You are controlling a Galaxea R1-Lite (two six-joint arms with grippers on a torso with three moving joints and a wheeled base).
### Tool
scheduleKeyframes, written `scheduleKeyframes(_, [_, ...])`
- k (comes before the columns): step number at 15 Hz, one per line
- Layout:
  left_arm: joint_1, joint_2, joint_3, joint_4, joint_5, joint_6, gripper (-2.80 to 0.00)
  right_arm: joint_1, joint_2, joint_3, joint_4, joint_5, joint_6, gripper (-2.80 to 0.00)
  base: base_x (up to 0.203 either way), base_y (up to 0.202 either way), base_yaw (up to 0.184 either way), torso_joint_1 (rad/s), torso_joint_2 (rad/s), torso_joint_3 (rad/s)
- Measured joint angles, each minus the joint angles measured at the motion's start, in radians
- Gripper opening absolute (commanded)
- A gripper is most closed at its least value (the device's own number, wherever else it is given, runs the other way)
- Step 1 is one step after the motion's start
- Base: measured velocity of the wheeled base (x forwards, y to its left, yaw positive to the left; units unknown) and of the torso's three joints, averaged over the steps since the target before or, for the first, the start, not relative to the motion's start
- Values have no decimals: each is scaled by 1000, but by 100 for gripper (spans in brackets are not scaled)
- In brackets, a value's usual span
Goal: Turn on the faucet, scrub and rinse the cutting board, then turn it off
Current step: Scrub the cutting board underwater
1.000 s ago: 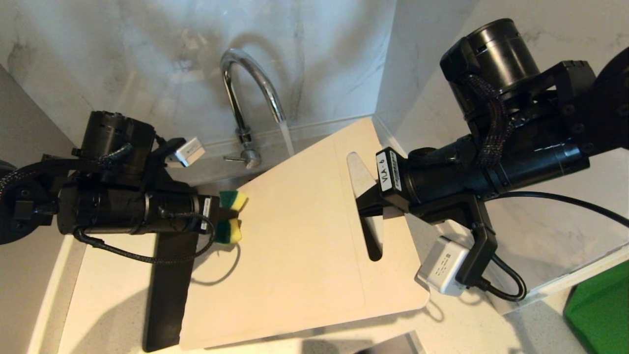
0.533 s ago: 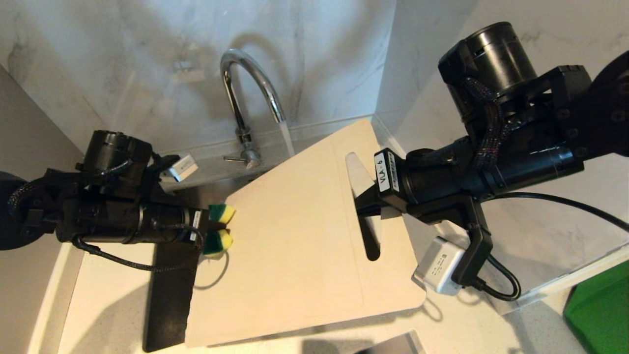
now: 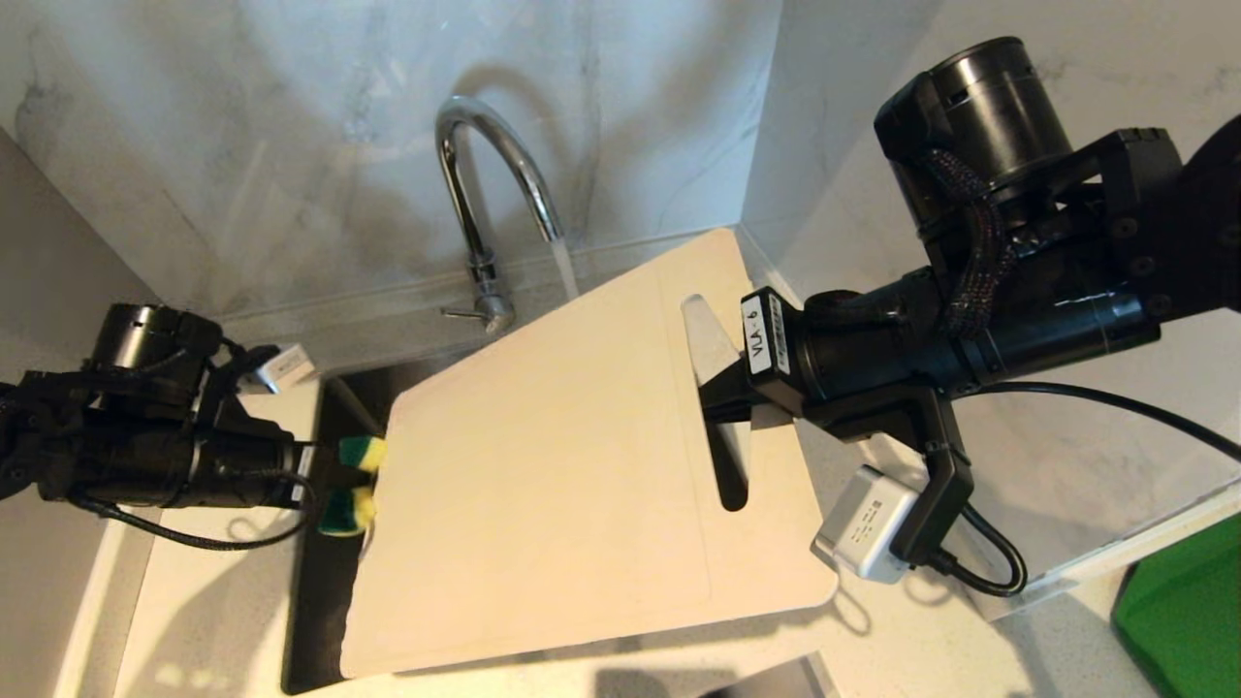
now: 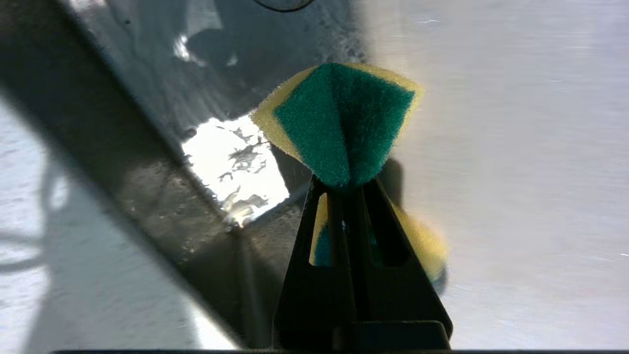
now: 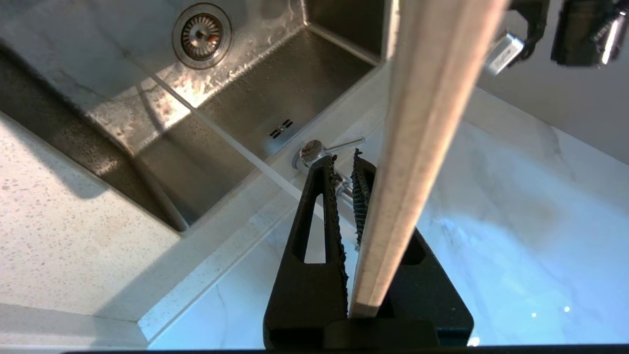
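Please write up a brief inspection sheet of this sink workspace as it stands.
Surface: pale speckled countertop around a steel sink, wet inside.
Job's things: faucet running; cutting board held tilted over the sink.
Clutter: nothing seen.
Grippers: left gripper shut on the green-and-yellow sponge at the board's left edge; right gripper shut on the board at its slot handle.
Cables: black cables loop off both wrists, clear of the water.
Surroundings: marble-look walls; a green object at far right.
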Motion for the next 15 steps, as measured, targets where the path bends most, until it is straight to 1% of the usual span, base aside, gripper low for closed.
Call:
scheduleKeyframes(2, [62, -5, 4, 0, -64, 12, -280, 0, -2, 0, 0, 1, 1, -280, 0, 0, 0, 0, 0, 0])
scheduleKeyframes(4, [81, -29, -5, 2, -99, 3, -280, 0, -2, -1, 0, 0, 0, -280, 0, 0, 0, 0, 0, 0])
scheduleKeyframes(5, [91, -47, -32, 8, -122, -13, -280, -1, -3, -1, 1, -1, 0, -280, 0, 0, 0, 0, 0, 0])
scheduleKeyframes(6, [99, -62, -65, 21, -130, -33, -280, -1, -3, -1, 1, -1, 0, -280, 0, 0, 0, 0, 0, 0])
scheduleKeyframes(8, [103, -97, -162, 87, -138, -67, -280, -1, -3, 1, 1, -1, 0, -280, 0, 0, 0, 0, 0, 0])
scheduleKeyframes(9, [88, -110, -214, 131, -138, -84, -280, -2, -3, 1, 1, -2, 0, -280, 0, 0, 0, 0, 0, 0])
scheduleKeyframes(10, [52, -120, -261, 170, -136, -108, -280, -2, -3, 1, 1, -2, 0, -280, 0, 0, 0, 0, 0, 0])
scheduleKeyframes(12, [-60, -126, -338, 217, -103, -156, -280, -1, -3, 0, 1, -1, 1, -280, 0, 0, 0, 0, 0, 0])
scheduleKeyframes(13, [-131, -116, -371, 221, -65, -171, -280, -1, -3, 0, 1, -2, 0, -280, 0, 0, 0, 0, 0, 0])
scheduleKeyframes(15, [-266, -69, -433, 224, 46, -207, -280, 0, -3, -1, 1, -1, 1, -280, 0, 0, 0, 0, 0, 0])
